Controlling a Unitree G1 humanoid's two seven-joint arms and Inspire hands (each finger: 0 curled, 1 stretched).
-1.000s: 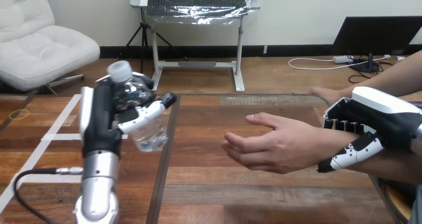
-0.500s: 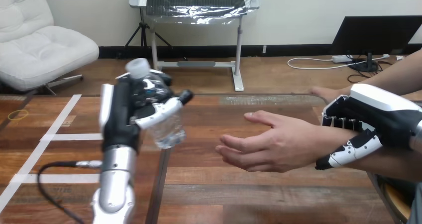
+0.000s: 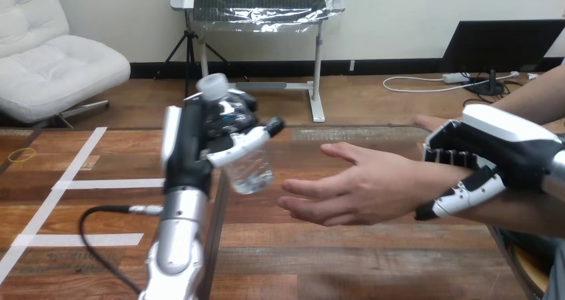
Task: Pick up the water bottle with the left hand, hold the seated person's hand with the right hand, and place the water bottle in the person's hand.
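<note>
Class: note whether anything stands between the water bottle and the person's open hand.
Nothing visible does. The water bottle, gripped by the left robot hand, is apart from the person's hand; the gap above the table is open.

A wooden table [image 3: 346,260] of dark brown planks is shown, divided by a dark seam [image 3: 214,253] running from near to far. White tape strips [image 3: 110,183] are laid across its left part. A small yellow ring [image 3: 24,155] is seen lying at the far left.
</note>
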